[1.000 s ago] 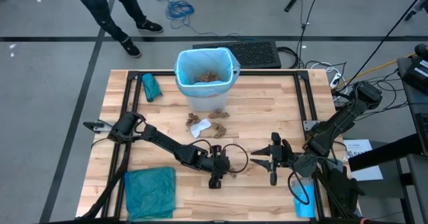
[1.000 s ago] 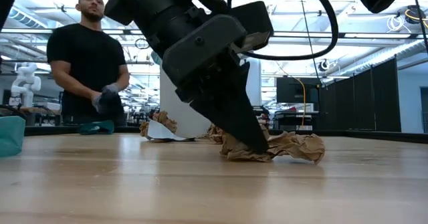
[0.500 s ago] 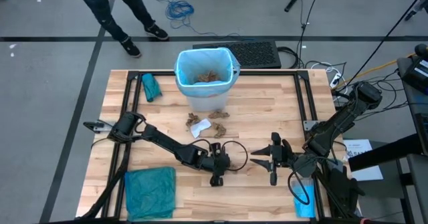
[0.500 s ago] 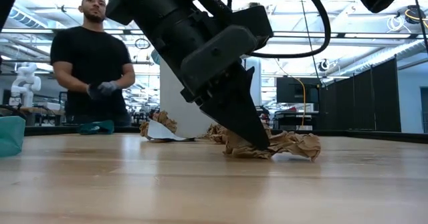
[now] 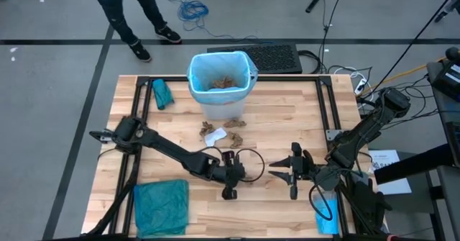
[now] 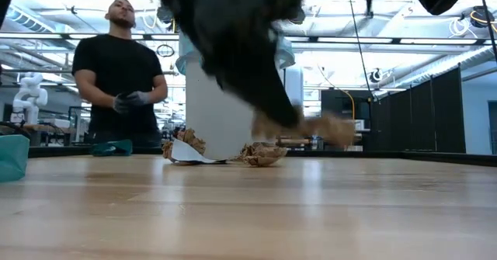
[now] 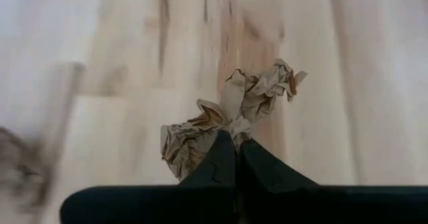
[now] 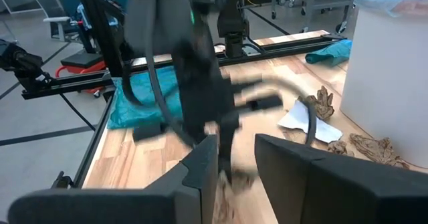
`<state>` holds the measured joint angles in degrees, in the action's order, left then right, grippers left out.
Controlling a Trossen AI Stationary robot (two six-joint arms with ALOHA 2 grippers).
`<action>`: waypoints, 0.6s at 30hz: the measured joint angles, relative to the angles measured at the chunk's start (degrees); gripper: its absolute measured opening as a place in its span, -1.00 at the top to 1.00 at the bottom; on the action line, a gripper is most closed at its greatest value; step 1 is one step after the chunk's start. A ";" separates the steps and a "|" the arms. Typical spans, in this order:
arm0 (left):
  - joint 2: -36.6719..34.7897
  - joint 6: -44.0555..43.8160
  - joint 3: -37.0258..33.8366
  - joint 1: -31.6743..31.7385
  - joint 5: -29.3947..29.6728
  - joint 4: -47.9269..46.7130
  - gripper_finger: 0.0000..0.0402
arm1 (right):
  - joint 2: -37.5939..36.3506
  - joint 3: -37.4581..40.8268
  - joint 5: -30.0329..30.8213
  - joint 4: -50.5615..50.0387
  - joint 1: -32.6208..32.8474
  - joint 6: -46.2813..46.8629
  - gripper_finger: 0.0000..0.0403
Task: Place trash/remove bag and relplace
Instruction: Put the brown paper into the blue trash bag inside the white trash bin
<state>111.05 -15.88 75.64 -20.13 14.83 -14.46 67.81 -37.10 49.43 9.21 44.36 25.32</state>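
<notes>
Near the middle of the wooden table (image 5: 287, 119), the left gripper (image 7: 235, 144) has its two dark fingers pinched tight on a crumpled brown paper scrap (image 7: 227, 117), which hangs clear of the tabletop in the low view. Toward the far edge stands a white bin (image 5: 221, 79) lined with a light blue bag (image 5: 195, 67), with brown paper already inside. More scraps (image 5: 223, 133) and a bit of white paper lie on the table just in front of the bin. The right gripper (image 5: 277, 173) hovers near the left one, its fingers a little apart and holding nothing. A person (image 6: 120, 78) in a black shirt stands beyond the table.
</notes>
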 joint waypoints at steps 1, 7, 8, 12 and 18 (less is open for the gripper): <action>-1.31 0.38 0.53 -0.23 0.63 -0.98 0.98 | 0.00 0.00 0.00 -0.02 0.00 -0.06 0.54; -11.69 5.12 1.59 -2.27 7.62 -6.27 0.99 | 0.02 0.00 -0.11 -0.37 0.07 -0.26 0.54; -13.60 6.48 1.59 -2.66 8.90 -6.14 0.99 | 0.02 -0.01 -0.11 -0.35 0.07 -0.26 0.54; -20.83 13.08 1.59 -3.13 15.10 -6.00 0.99 | 0.02 -0.02 -0.04 -0.37 0.04 -0.26 0.54; -29.08 24.46 1.59 1.15 22.69 -4.79 1.00 | 0.02 0.00 -0.04 -0.28 0.04 -0.09 0.54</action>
<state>81.97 8.57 77.23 -18.98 37.52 -19.25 67.83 -37.10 49.39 8.93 44.40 25.23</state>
